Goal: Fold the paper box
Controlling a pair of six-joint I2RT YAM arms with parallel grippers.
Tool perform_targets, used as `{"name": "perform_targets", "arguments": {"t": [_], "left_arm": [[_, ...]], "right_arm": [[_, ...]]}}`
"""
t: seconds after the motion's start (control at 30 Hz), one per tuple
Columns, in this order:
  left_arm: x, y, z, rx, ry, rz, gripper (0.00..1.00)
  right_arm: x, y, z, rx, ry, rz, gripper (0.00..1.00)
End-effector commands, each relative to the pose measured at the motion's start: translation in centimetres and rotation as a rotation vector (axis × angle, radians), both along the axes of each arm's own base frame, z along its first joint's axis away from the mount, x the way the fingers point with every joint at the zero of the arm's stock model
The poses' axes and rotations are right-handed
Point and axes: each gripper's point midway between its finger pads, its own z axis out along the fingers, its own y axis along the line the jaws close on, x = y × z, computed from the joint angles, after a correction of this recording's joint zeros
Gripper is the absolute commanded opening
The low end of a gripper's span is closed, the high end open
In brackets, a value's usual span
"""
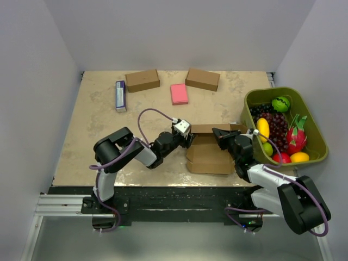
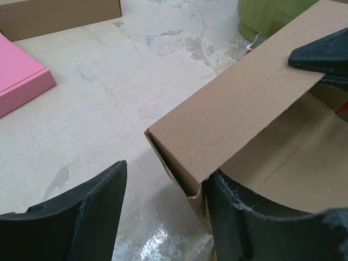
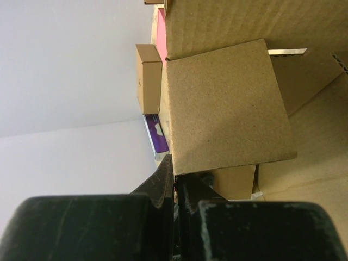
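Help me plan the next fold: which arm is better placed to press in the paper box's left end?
Left. The left gripper is open, straddling a corner of the paper box; the right gripper is shut, pinching the middle of the back side.

paper box point(image 2: 244, 103) matt brn cardbd, rough grain, table point(image 2: 136, 81) smooth marbled w/ slight sheen

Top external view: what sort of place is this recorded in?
Probably a robot lab cell: plain white walls enclose the table, the left arm and right arm bolt to a black rail, and staged props like a green basket of fruit sit near the paper box.
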Motion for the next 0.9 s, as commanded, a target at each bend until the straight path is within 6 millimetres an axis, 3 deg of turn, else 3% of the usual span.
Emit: {"name": "perform_targets", "arguments": {"t": [0.0,0.17,0.67,0.77,0.87], "left_arm": [[-0.1,1.5,0.2,0.036,-0.023,0.06,0.66],[-0.7,1.4,-0.1,0.018,-0.009,0.039,0.73],[0.3,-0.7,1.8,-0.06,-0.045,0.013,0.73],[0.6,-1.0,1.6,-0.062,-0.041,0.015,0.69],[0.6,-1.3,1.2,-0.054,-0.029,0.005,0.57]], "right_arm": [[-2.1,-1.1,-5.6,-0.06,0.204,-0.022,0.0],[-2.2,-1.1,-5.6,-0.059,0.205,-0.02,0.0],[-2.3,-1.1,-5.4,-0.054,0.198,-0.016,0.0],[-2.2,-1.1,-5.4,-0.054,0.199,-0.015,0.0],[-2.1,-0.9,-5.2,-0.055,0.194,-0.011,0.0]]}}
